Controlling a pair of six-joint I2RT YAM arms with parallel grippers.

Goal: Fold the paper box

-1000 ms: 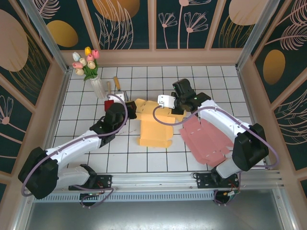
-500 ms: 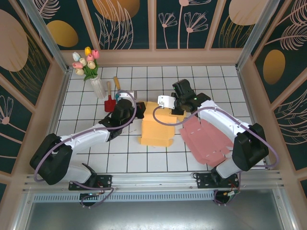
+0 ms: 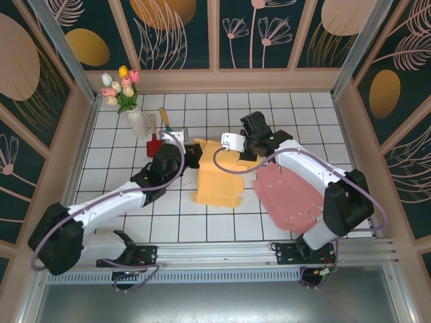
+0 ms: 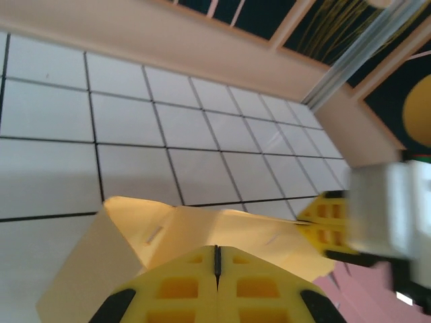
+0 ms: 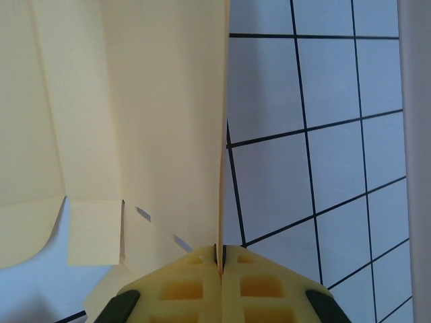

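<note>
**Left gripper (image 3: 195, 155) closes in on the flap**

Since a second ago your left gripper has swung in from beside the sheet to the rear-left flap (image 4: 145, 232). Its jaws are closed, but you cannot tell whether paper sits between them. Your right gripper (image 5: 220, 247) has held its place, jaws pinched on the raised panel (image 5: 161, 101). The yellow paper box (image 3: 217, 178) lies mid-worktop (image 3: 111, 161), mostly flat, beside a pink sheet (image 3: 289, 192). The step in hand looks like raising the side walls. Next, the flap likely needs creasing upright while the right holds firm.
</note>
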